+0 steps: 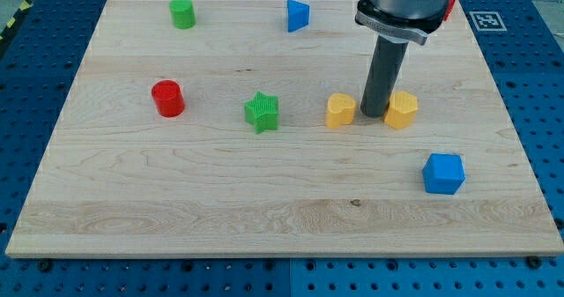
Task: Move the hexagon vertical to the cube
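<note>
The tip (374, 114) is being held against the hexagon (401, 110); no pincer is fitted; a centred push is advised, toward the cube (442, 174) near the right edge.

On the wooden surface (264, 218), a yellow block (340, 109) sits just left of my tip (374, 115) -- farther left, a green star (262, 112) and red cylinder (167, 99); up-left, a blue wedge (298, 15) and green cylinder (182, 13)

Dark grey cylindrical rod (379, 72) beneath a silver-rimmed black collar (398, 19)
</note>
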Robot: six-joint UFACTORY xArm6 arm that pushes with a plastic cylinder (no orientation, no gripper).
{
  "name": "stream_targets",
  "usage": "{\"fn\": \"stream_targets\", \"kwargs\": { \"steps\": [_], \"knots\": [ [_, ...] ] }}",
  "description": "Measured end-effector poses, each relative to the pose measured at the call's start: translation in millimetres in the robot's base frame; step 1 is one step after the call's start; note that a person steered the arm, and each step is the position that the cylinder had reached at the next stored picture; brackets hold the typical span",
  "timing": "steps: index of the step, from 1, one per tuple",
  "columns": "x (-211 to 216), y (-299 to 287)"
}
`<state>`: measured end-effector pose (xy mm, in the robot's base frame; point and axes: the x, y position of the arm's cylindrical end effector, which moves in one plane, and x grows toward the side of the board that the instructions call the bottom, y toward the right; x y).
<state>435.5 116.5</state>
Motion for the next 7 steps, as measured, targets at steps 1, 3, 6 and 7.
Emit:
{"fn": "stream_targets", "kwargs": {
  "steps": [1,3,6,7],
  "knots": [
    [-10.5,0.0],
    [21.5,-0.4],
    [37.2,36.7],
    [15.6,38.1]
  ]
}}
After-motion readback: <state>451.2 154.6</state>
